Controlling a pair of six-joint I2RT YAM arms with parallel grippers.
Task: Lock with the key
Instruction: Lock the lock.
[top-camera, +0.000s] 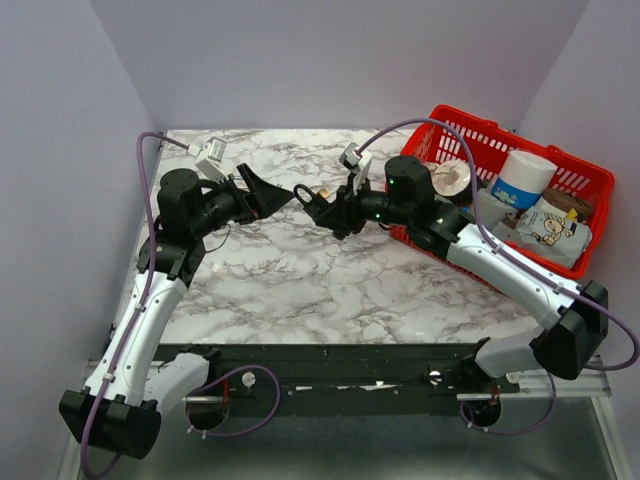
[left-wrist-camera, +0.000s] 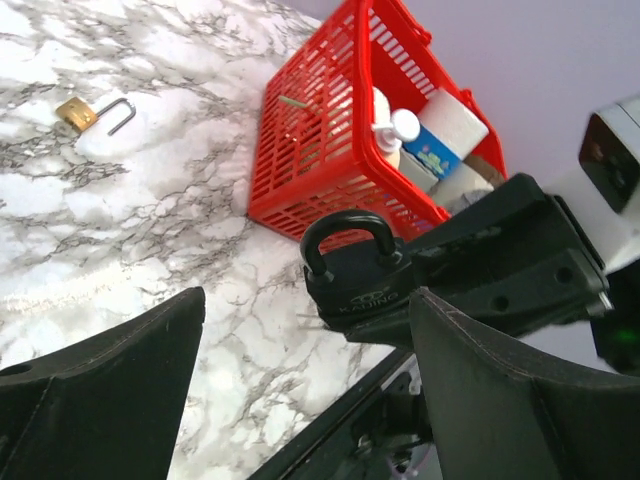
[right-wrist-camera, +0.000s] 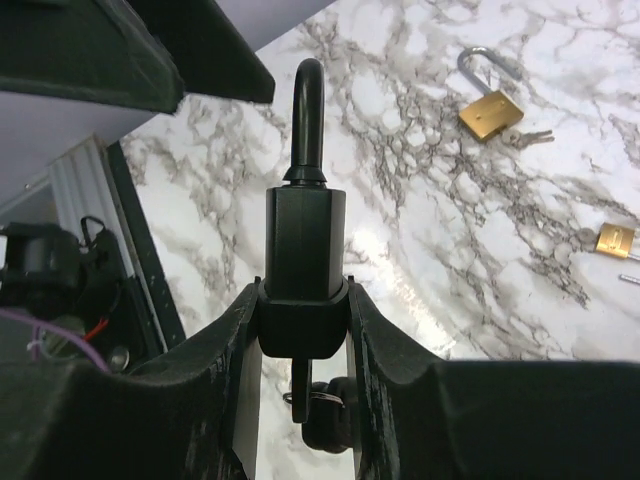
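My right gripper (top-camera: 318, 208) is shut on a black padlock (right-wrist-camera: 305, 255) and holds it above the marble table. In the right wrist view (right-wrist-camera: 303, 300) the lock's body sits between the fingers with the shackle (right-wrist-camera: 310, 120) pointing away. A black-headed key (right-wrist-camera: 322, 400) on a ring sticks out of the lock's underside. In the left wrist view the padlock (left-wrist-camera: 352, 278) shows its shackle seated in the body. My left gripper (top-camera: 277, 198) is wide open and empty, facing the lock at close range; in its own view (left-wrist-camera: 305, 340) the lock lies just beyond the fingertips.
A brass padlock (left-wrist-camera: 82, 112) with an open shackle lies on the table; it also shows in the right wrist view (right-wrist-camera: 490, 110), along with a second brass lock (right-wrist-camera: 614, 240). A red basket (top-camera: 470, 115) of bottles and packets stands at the back right.
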